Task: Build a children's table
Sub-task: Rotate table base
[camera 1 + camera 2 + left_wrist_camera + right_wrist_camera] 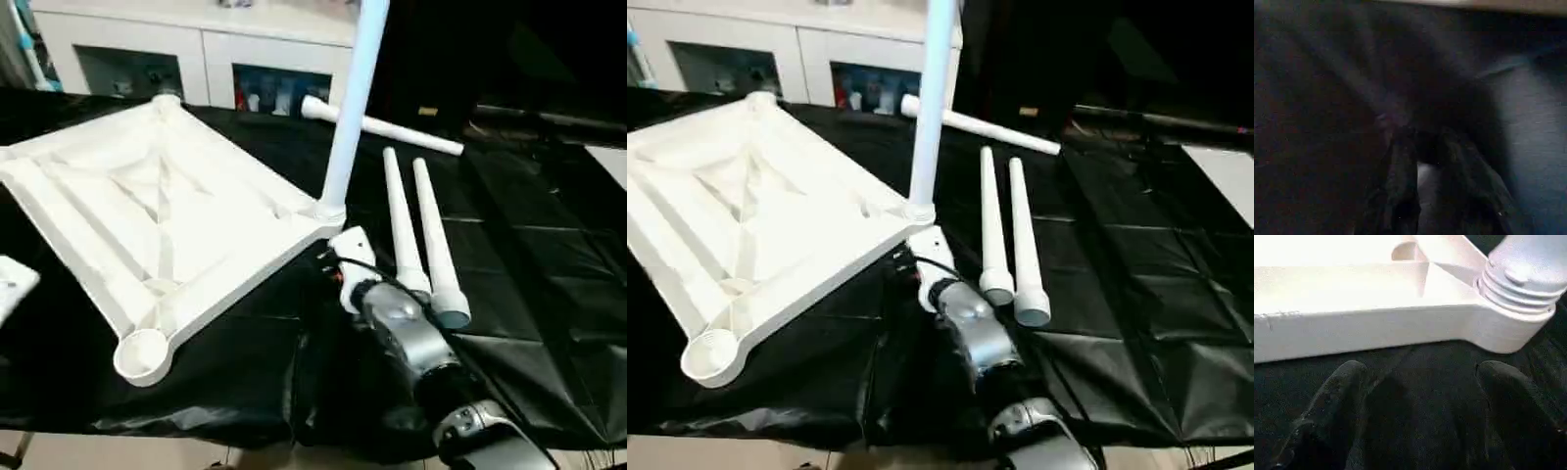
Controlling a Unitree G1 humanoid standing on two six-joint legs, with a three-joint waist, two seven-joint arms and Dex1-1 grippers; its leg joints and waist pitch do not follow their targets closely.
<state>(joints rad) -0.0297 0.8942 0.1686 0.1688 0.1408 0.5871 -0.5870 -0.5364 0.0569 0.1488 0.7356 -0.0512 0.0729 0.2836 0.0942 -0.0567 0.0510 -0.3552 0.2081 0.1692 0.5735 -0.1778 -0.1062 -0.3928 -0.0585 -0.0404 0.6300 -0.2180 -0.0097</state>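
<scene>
Tabletop (147,215) of white moulded plastic lies upside down on the table on top of a black crinkled plastic sheet (529,255), its ribbed, X-braced underside facing up and its corners ending in round sockets. The nearest socket (143,354) stands empty at the sheet's front edge. In the corner socket on the right side a long white tapered tube leg (351,98) stands upright, its ridged collar (1518,289) seated in the socket.

Two more white tube legs (421,235) lie side by side on the black sheet just to the right of that corner, roughly parallel, their wide open ends toward the robot. A fourth white tube leg (387,124) lies crosswise farther back, behind the upright one.

The robot's right arm, silver with a black cable, reaches in from the lower right — its tool (1418,377) rests low on the black sheet just before the tabletop's edge, close below the corner that carries the upright leg. Its two black fingers (1339,396) are spread wide apart and grasp nothing; only black sheet lies between them.

The left tool (1425,161) shows in a very dark wrist view, its two black fingers (1400,196) drawn near together with a narrow gap; whether anything sits between them I cannot tell.

Behind the table stands a white cabinet (196,49) with glass doors.
</scene>
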